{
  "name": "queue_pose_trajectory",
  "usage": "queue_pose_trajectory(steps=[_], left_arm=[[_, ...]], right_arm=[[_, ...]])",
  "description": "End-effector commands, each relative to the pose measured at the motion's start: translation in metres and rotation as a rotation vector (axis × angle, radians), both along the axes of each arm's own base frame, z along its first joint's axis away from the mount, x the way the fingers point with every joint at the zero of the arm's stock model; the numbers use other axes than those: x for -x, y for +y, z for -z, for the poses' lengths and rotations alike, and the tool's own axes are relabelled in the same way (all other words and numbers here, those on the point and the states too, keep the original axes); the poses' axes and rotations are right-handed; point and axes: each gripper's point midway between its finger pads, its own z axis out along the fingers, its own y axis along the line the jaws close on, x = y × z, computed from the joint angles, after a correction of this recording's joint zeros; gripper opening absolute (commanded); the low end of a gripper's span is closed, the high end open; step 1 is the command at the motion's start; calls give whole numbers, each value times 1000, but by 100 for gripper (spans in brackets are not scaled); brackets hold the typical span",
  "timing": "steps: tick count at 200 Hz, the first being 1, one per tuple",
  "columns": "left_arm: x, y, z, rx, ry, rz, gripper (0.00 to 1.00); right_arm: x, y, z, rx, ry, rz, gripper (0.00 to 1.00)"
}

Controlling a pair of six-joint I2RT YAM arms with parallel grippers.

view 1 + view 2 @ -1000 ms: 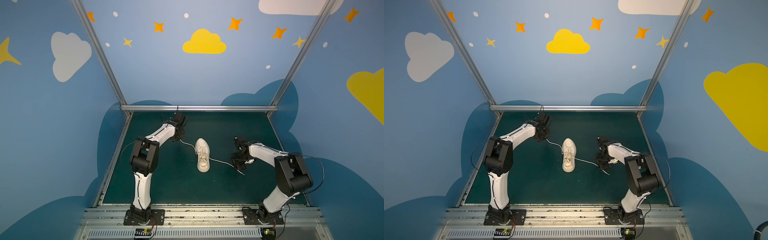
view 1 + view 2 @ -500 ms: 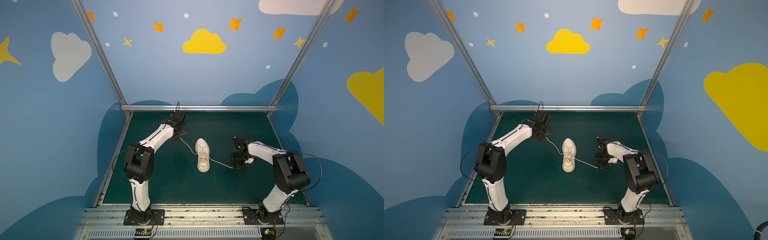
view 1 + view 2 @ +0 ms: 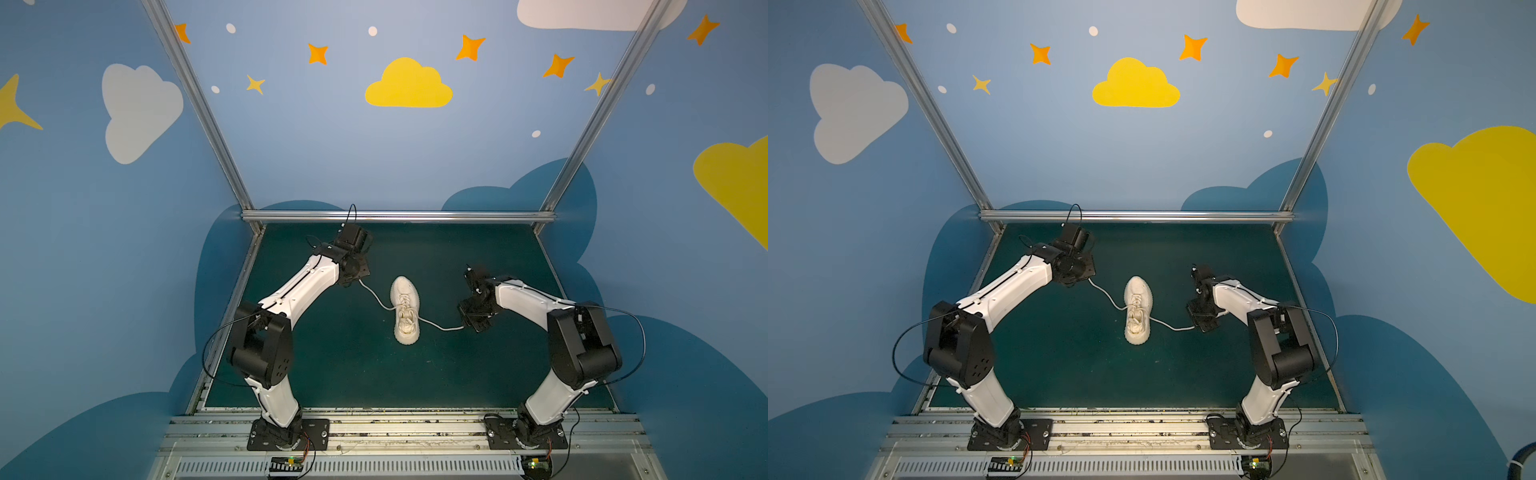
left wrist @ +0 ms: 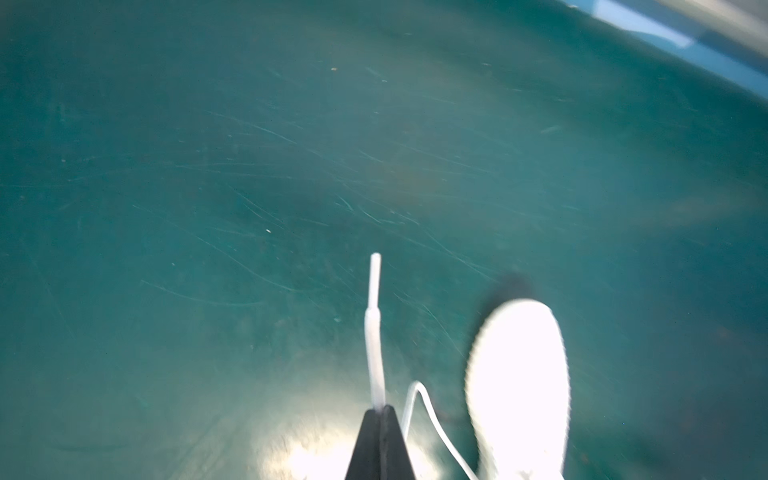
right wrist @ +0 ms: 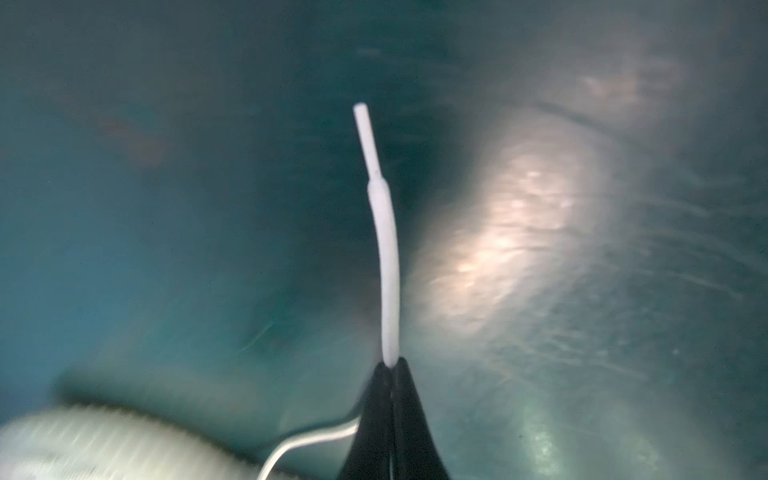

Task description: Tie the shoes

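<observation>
Left wrist view shows the left gripper [image 4: 381, 411] pinched tight on the left lace [image 4: 374, 345], whose stiff tip pokes out past the fingertips. The cream-white knit sneaker [image 4: 519, 382] is a blur just beside it, and in the right wrist view the right gripper [image 5: 390, 368] is clamped the same way on the right lace [image 5: 388, 266]. In both top views the sneaker lies lengthwise between the two grippers with a lace curving out to each, the left gripper sits near the back rail [image 3: 399, 216], and bare green mat [image 3: 353, 374] spreads open on the near side of both.
</observation>
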Motion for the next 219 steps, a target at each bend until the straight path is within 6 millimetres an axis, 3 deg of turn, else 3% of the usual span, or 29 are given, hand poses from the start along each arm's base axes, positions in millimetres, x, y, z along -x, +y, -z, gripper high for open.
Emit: queue_pose_trajectory(steps=[1, 43, 104, 138, 171, 219], left_arm=[[17, -4, -8, 28, 14, 49, 3], [32, -8, -18, 98, -23, 72, 3], [51, -7, -18, 138, -28, 89, 4], [59, -11, -16, 171, -23, 109, 4], [66, -9, -14, 169, -25, 118, 4], [70, -11, -15, 177, -42, 168, 4]], right_arm=[[-17, 7, -35, 39, -128, -201, 0], [-37, 42, -69, -22, -293, -536, 0], [-58, 125, -128, -197, -532, -1060, 0], [-52, 170, -135, -332, -588, -1323, 0], [-47, 196, -133, -401, -583, -1475, 0], [-45, 224, -112, -386, -538, -1629, 0]])
